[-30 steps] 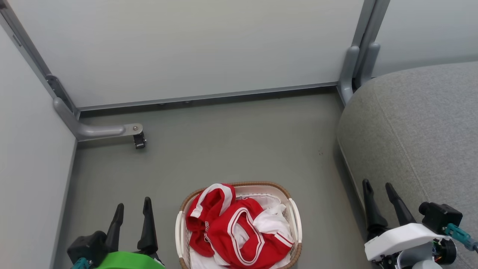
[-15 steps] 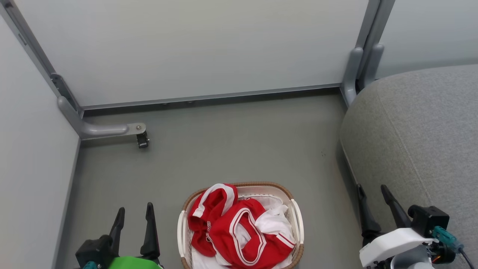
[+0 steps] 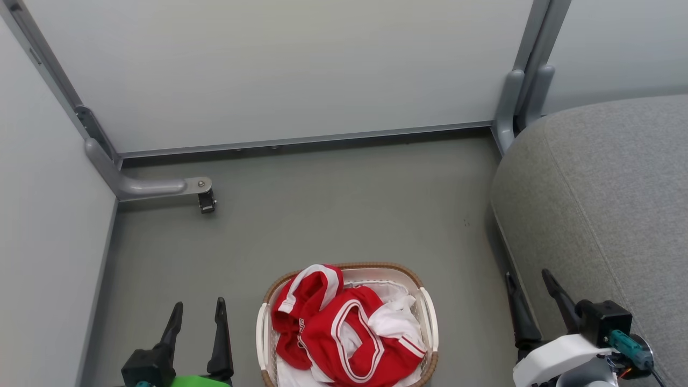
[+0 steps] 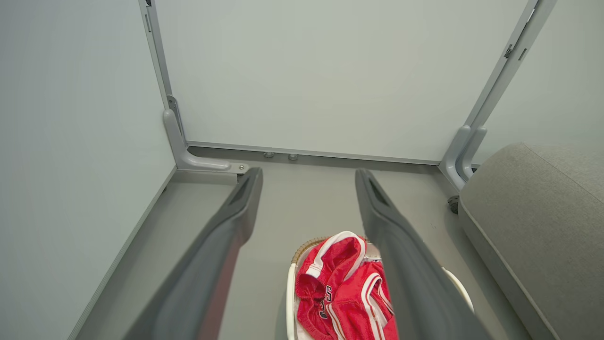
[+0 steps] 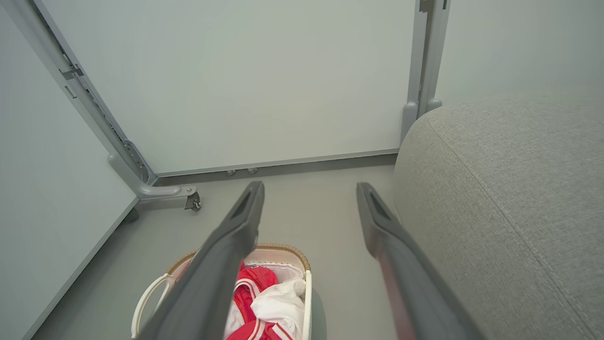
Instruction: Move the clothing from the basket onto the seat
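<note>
Both jaws gape empty; clothing [image 3: 344, 336] (seemingly two pieces) heaped in basket [image 3: 428, 317], near the seat [image 3: 607, 188].

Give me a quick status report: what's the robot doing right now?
Both open, empty: left tool, right tool. All clothing heaped in basket, none on seat. No obstacle seen between them.

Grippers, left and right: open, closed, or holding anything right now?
Left gripper: open, holding nothing.
Right gripper: open, holding nothing.
</note>
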